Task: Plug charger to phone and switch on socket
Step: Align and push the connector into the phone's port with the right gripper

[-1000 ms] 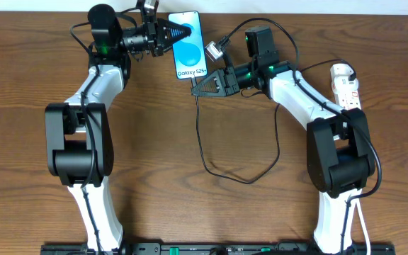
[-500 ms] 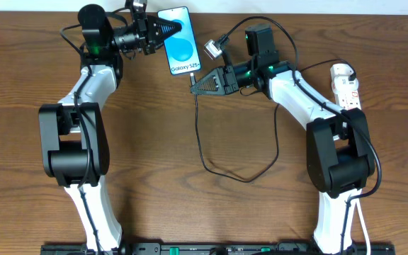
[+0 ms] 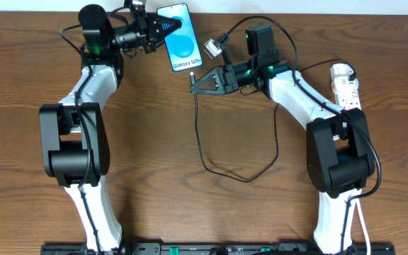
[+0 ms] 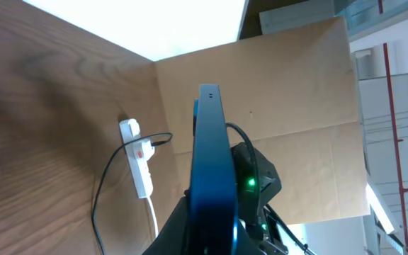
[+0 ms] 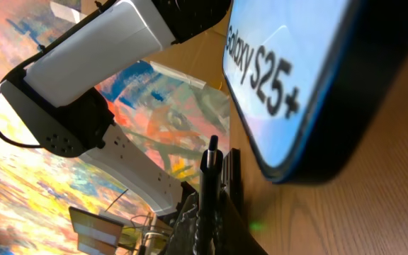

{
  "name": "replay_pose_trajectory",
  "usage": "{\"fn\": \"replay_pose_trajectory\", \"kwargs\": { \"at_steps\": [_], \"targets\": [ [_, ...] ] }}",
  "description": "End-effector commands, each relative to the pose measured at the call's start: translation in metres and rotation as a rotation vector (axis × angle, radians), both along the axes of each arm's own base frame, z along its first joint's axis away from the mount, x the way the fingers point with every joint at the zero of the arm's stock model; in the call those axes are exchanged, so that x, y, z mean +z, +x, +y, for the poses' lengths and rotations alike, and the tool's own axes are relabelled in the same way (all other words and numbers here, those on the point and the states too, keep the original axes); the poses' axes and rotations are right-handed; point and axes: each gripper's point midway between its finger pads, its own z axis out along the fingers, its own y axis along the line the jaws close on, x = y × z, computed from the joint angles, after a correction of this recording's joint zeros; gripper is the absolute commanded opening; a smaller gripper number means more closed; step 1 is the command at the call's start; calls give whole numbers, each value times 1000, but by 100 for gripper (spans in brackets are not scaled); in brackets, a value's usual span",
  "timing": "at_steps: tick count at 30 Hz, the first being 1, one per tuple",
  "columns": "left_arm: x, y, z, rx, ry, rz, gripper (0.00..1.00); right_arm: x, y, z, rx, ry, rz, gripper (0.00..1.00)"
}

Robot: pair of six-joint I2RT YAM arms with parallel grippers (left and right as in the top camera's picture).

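Note:
The phone (image 3: 178, 37) has a bright blue screen reading "Galaxy S25+". My left gripper (image 3: 167, 30) is shut on its far end and holds it at the back of the table. It shows edge-on in the left wrist view (image 4: 211, 163) and close up in the right wrist view (image 5: 296, 78). My right gripper (image 3: 197, 83) is shut on the charger's black plug (image 5: 210, 166), whose tip sits just below the phone's near end, a small gap apart. The black cable (image 3: 211, 166) loops across the table. The white socket (image 3: 346, 85) lies at the far right.
A black box (image 3: 259, 40) and a small camera (image 3: 212, 49) sit on the right arm. The socket's white cord (image 4: 151, 216) runs along the table in the left wrist view. A cardboard panel (image 4: 289, 92) stands past the table's far edge.
Over the last second my left gripper carried the phone left and back. My right gripper with the plug stayed still. Almost nothing moved in the last half second.

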Motion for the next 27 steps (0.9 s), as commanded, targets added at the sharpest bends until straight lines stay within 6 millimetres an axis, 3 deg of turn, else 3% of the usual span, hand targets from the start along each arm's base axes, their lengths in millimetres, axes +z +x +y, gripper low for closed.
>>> {"fn": "replay_pose_trajectory", "kwargs": {
  "at_steps": [1,12,27],
  "targets": [
    [25,-6,-4,-7,-10,-41,8,3,-2,2,15,9,1,1],
    [26,-19,-15,-81,0,-64,7,3,2,0,7,14,-16,1],
    [26,-16,-13,-63,-8,-47,8,0,3,-1,6,10,-3,1]
  ]
}}
